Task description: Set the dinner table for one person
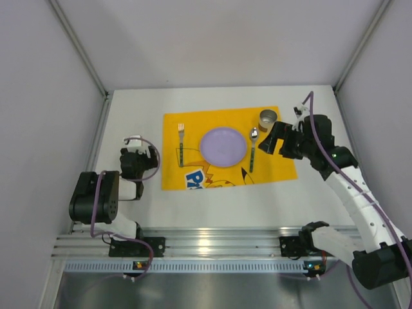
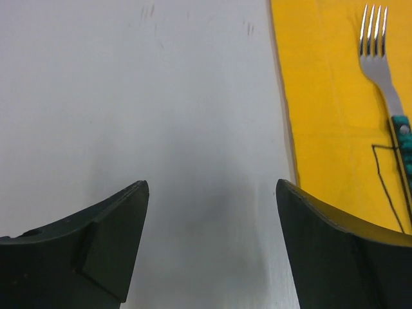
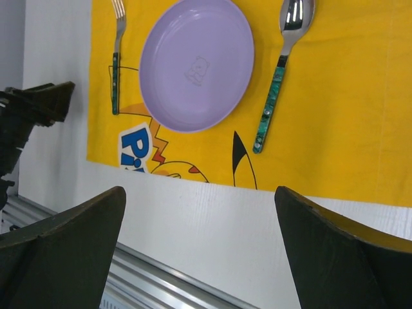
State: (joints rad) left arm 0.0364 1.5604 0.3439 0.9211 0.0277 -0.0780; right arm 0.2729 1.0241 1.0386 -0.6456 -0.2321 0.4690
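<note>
While spread wide, left gripper point(image 2: 211, 184) and right gripper point(image 3: 199, 190) hover empty.

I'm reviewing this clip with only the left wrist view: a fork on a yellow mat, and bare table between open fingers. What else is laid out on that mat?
Observer: A purple plate sits in the middle of the mat, with the fork on the left arm's side of it.
Operator: Is there a spoon?
Observer: Yes, a spoon lies on the other side of the plate, its bowl pointing away from the arms.
Operator: Is the right arm holding anything?
Observer: No. The right gripper is open and empty, close to a metal cup that stands at the mat's far corner.
</note>
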